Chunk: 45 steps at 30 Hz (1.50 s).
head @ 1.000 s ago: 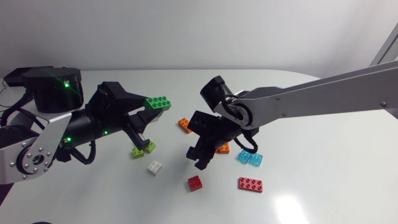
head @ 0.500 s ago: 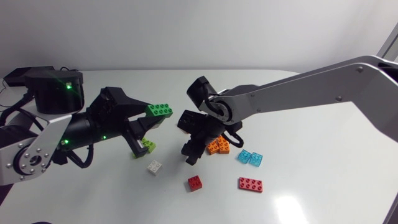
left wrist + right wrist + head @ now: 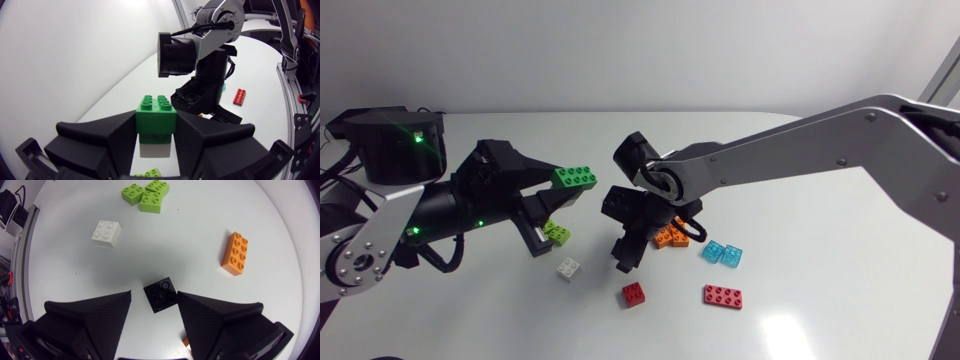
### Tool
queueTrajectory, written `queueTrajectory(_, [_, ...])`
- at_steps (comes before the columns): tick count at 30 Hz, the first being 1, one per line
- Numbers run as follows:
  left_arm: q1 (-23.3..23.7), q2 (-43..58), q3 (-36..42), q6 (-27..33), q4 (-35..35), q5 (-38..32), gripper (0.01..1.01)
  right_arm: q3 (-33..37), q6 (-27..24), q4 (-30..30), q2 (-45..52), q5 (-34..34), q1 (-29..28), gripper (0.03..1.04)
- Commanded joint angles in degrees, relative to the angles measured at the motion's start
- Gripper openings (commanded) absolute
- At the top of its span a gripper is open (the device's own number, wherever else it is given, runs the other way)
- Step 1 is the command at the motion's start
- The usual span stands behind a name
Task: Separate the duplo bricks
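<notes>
The white counter [image 3: 820, 320] carries all things. The right arm [image 3: 800, 150] comes in from the right edge and reaches past the middle. The left arm [image 3: 430, 210] stays over the left part of the counter, and its base is cut off at the left edge.

The left end effector [image 3: 156, 135] is above the surface and is clenched on a dark green brick [image 3: 156, 112]. Both fingers press its sides. Only the studs and the upper half of the brick show, the lower part is hidden between the fingers.

The right end effector [image 3: 625, 245] points down near the middle of the counter with its fingers spread. Between them, touching neither, a small black square piece [image 3: 161, 295] lies on the surface. It is a brick, and from above the end effector hides it.

A long red brick [image 3: 722, 296] lies toward the near edge. An orange brick [image 3: 234, 253] lies beside the right end effector, half covered by the arm in the head view. Two light blue bricks [image 3: 721, 253] touch each other, on the side of the right edge. Three lime green bricks [image 3: 145, 195] lie together under the left end effector; whether they are joined I cannot tell. A white brick [image 3: 106, 232] lies near them, and a small red brick [image 3: 634, 293] is toward the near edge.
</notes>
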Motion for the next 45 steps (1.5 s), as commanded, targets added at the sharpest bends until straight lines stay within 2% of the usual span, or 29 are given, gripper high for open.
queueTrajectory(1, [0.44,-1.47,-1.37,1.35,-0.42,1.02,0.300,-1.30,-0.34,-0.89,-1.54,0.59,0.25,0.95])
queueTrajectory(5, [1.15,-2.61,-1.28,3.28,-2.27,2.42,0.300,-3.68,-0.95,-0.18,-7.08,0.24,-0.37,0.97])
queueTrajectory(10, [3.43,-4.02,-0.93,7.41,-7.54,8.66,0.300,-6.40,-4.12,-0.01,-17.62,-2.58,-1.51,0.97])
queueTrajectory(16, [3.61,-5.86,0.56,15.58,-20.20,16.84,0.300,-7.89,-7.98,-0.80,-25.80,-6.09,-0.11,0.97])
queueTrajectory(21, [3.96,-5.78,2.67,22.53,-30.30,22.55,0.300,-8.33,-10.18,-3.35,-28.35,-8.90,3.06,0.97])
queueTrajectory(25, [5.02,-4.63,4.78,26.22,-35.58,24.92,0.300,-7.98,-11.32,-6.42,-29.22,-11.63,4.82,0.97])
queueTrajectory(34, [6.95,0.46,9.09,28.77,-40.06,27.56,0.300,-8.60,-11.50,-7.66,-29.22,-12.86,7.19,0.95])
queueTrajectory(45, [6.25,1.61,9.79,28.77,-41.99,29.76,0.300,-10.27,-10.27,-4.49,-27.73,-11.54,8.33,0.90])
